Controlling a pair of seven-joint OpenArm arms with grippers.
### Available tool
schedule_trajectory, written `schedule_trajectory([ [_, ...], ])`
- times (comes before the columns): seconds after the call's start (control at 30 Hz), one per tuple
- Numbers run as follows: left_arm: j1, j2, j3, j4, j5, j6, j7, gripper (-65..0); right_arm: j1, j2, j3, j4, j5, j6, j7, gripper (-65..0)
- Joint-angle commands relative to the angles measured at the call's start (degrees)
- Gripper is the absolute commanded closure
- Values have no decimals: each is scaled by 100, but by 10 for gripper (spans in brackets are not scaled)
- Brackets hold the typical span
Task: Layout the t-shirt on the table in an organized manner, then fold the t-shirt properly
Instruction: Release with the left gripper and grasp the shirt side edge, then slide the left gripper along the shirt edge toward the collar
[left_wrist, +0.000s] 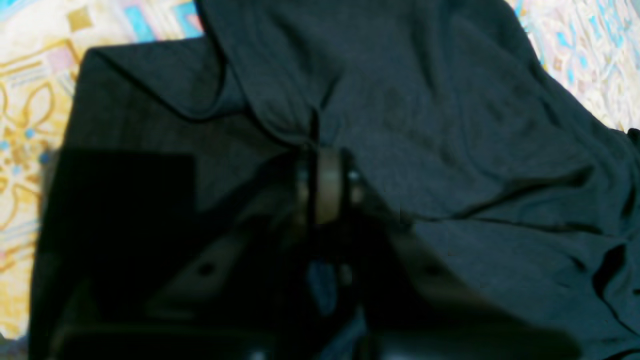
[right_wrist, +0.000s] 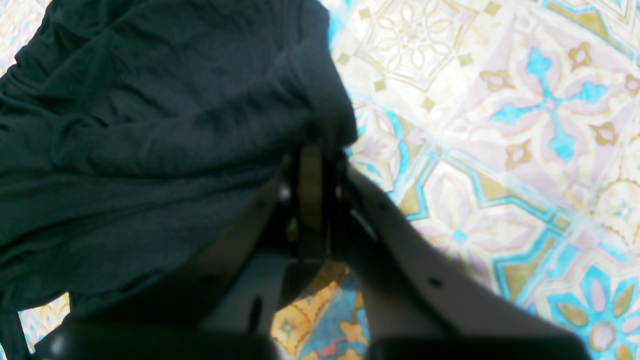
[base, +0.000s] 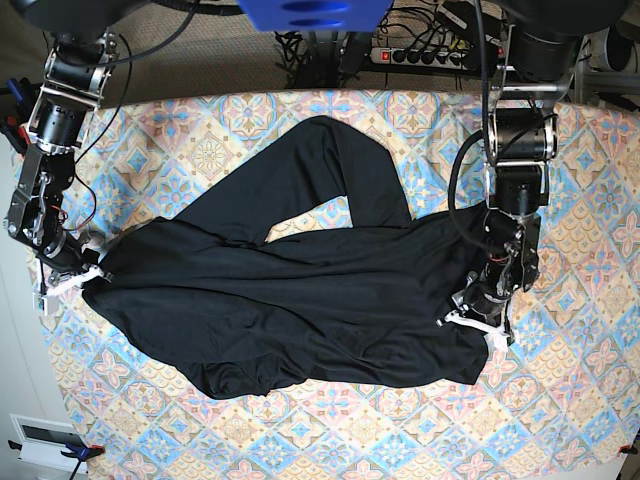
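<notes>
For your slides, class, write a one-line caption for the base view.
Two grippers, left and right, pinch opposite edges of a crumpled black t-shirt on a patterned table.

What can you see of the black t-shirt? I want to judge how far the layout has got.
The t-shirt is plain black soft fabric, spread wide across the table but wrinkled, not flat. One long part folds up toward the far edge. The left gripper is shut on its edge at one end, the right gripper shut on the other end; both wrist views show cloth bunched at the jaws.
</notes>
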Motion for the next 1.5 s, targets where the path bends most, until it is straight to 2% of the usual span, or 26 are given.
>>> schedule_trajectory([
  [0.0,-366,-207,-15,98,-35,-43,-177,-4,129,141,46,126,73,11,110,-1],
  [0.07,-436,-321,-41,98,-35,-43,-177,-20,129,141,46,126,81,11,110,-1],
  [0.3,-858,-752,-33,-104,-44,-43,-203,-15,129,141,55,135,81,11,127,-1],
  [0.53,-1148,-858,-6,-447,-35,-43,-370,-28,129,141,64,135,81,11,127,-1],
  [0.63,-1148,-875,3,-464,9,62,-713,-93,129,141,64,135,81,11,127,-1],
  [0.77,-1166,-875,-15,-447,378,660,-907,-204,129,150,64,135,81,11,136,-1],
  [0.87,-1157,-858,-6,-447,395,686,-898,-270,129,150,64,135,81,11,110,-1],
  [0.93,-1113,-849,-6,-438,378,686,-678,-299,129,150,38,135,81,11,110,-1],
  [1.03,-972,-849,-41,-420,123,528,87,-307,129,150,29,135,81,11,110,-1],
  [1.1,-691,-875,-41,-69,-167,370,605,-307,129,141,29,135,81,11,110,-1],
  [1.17,-243,-910,-50,547,-431,379,887,-307,129,141,38,135,81,11,110,-1],
  [1.3,610,-1016,-50,1628,-747,379,975,-307,129,141,29,135,81,11,110,-1],
  [1.47,812,-884,-50,1760,-747,388,975,-307,129,141,29,135,81,11,110,-1],
])
